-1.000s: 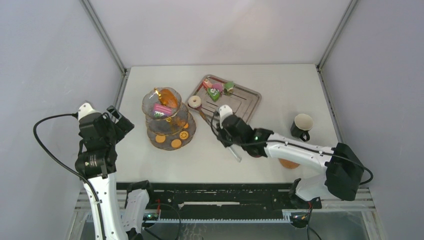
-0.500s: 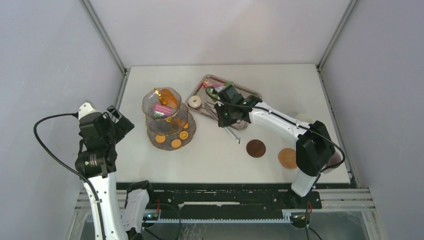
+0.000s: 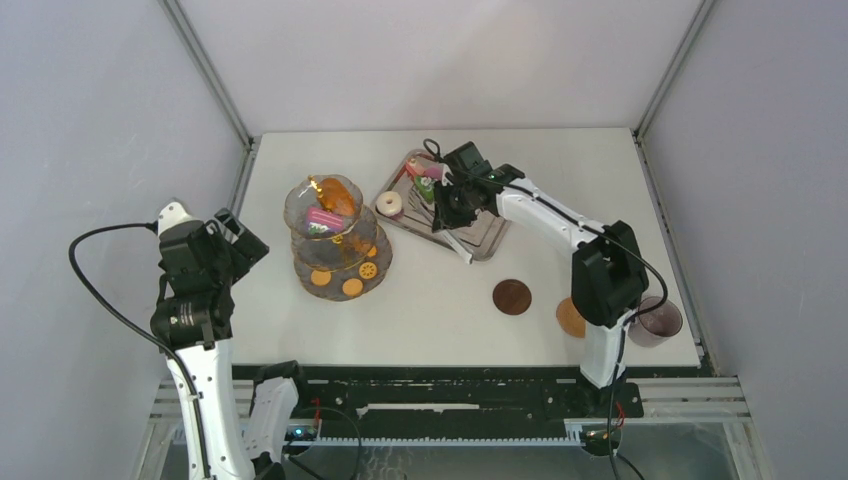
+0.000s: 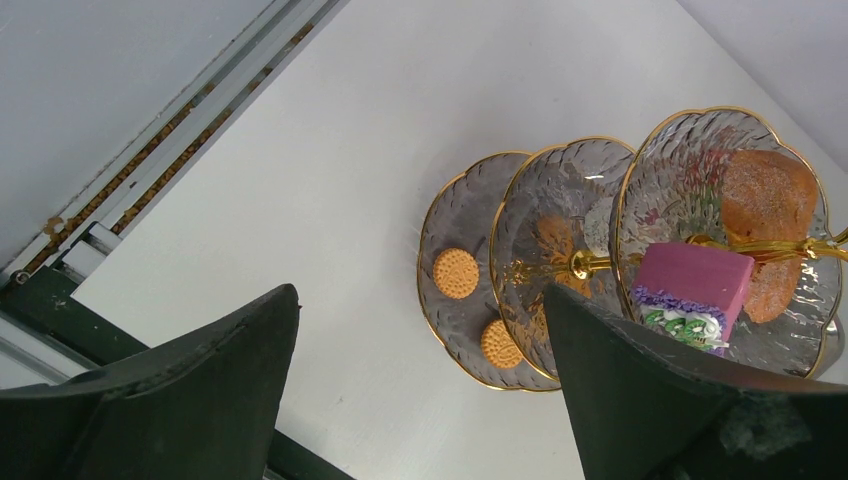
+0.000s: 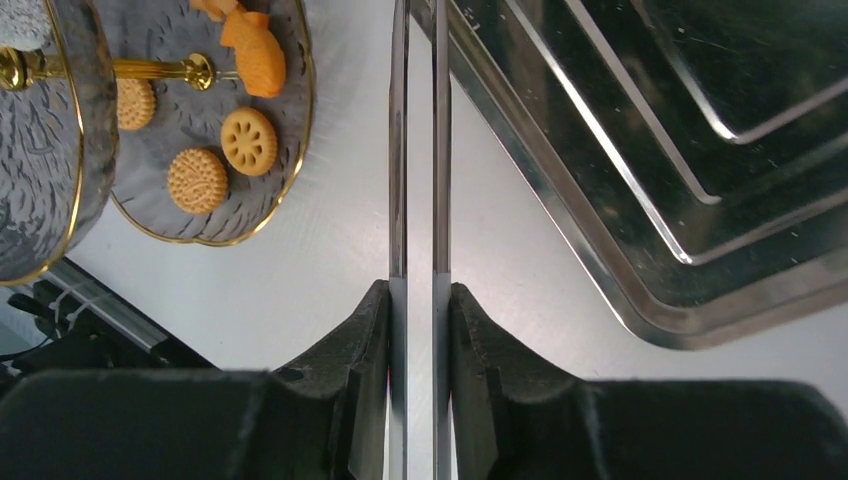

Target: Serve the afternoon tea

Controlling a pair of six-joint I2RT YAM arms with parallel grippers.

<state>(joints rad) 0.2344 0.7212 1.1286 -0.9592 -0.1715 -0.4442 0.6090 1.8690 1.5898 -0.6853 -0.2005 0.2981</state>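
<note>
The three-tier glass stand (image 3: 335, 240) with a gold pole stands left of centre. It holds orange cookies (image 3: 352, 287) on the bottom tier, a pink cake (image 3: 322, 220) and an orange piece higher up. More small cakes (image 3: 427, 178) lie on the steel tray (image 3: 490, 215), and a white ring donut (image 3: 388, 204) sits at its left edge. My right gripper (image 3: 455, 200) is over the tray, shut on the long metal tongs (image 5: 398, 150), which its fingers (image 5: 365, 330) squeeze nearly together. My left gripper (image 3: 235, 245) is open and empty, left of the stand (image 4: 560, 260).
Two brown coasters (image 3: 512, 297) (image 3: 570, 318) lie at the front right. A purplish cup (image 3: 657, 321) stands by the right front edge. The right arm stretches over the right half of the table. Walls close in on the left, right and back.
My right arm has swung with the tongs from the front middle of the table back over the tray. Both coasters now show. The dark cup is no longer visible. The left arm is still.
</note>
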